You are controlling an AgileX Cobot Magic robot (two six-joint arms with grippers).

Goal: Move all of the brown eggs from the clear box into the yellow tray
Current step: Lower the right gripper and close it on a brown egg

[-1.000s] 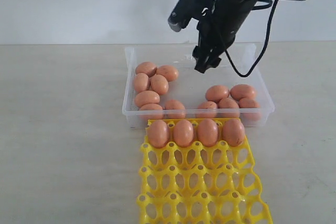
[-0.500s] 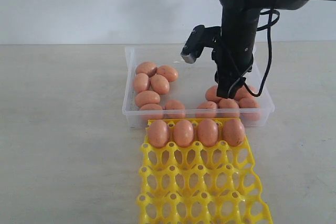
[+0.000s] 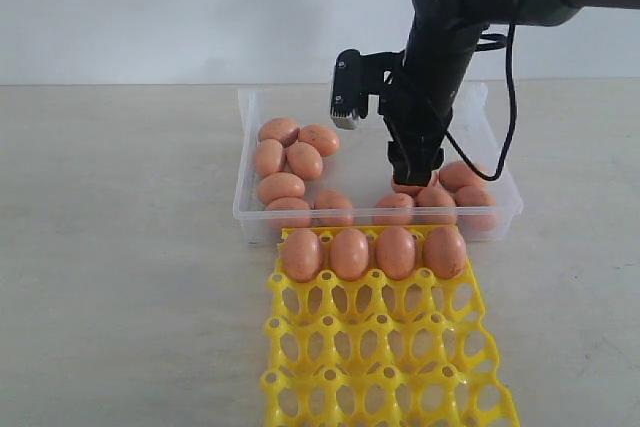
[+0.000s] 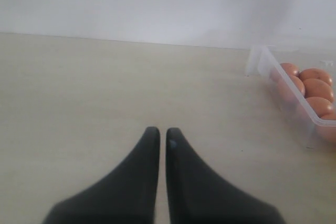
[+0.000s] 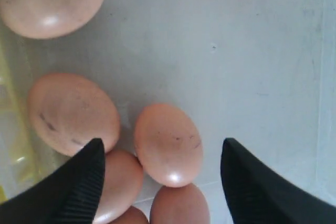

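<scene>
Right claw (image 3: 413,175), jaws apart, straddles one egg (image 5: 168,145) in the box (image 3: 250,209) — I risk one finger clipping the close neighbour (image 5: 73,113), cracking it.

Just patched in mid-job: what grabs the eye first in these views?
The black right gripper hangs open low in the clear box, jaws either side of one brown egg in a cluster of others. Four eggs fill the row of the yellow tray nearest the box.
</scene>
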